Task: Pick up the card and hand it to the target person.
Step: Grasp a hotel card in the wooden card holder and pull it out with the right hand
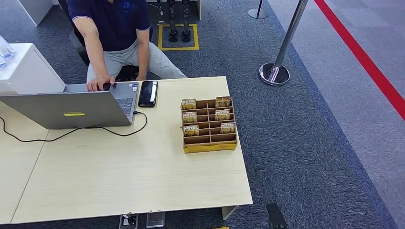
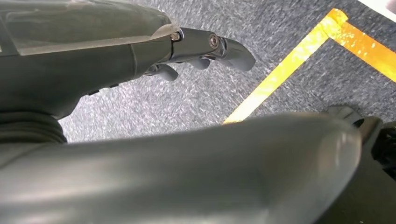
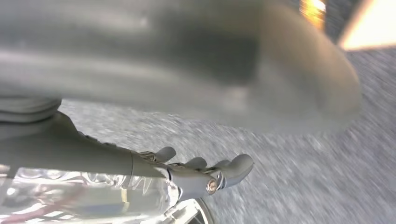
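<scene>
Nothing done yet: cards (image 1: 189,117) untouched in the slotted box (image 1: 210,147) on the table (image 1: 133,186), left hand (image 2: 201,49) and right hand (image 3: 196,175) hanging empty over carpet, fingers loosely apart; pickup and handover to the seated person (image 1: 117,28) both remaining.

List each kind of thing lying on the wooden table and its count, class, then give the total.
Cards: 6, standing in the holder's slots
Card holder: 1
Laptop: 1
Phone: 1
Black cable: 1
Total: 10
</scene>
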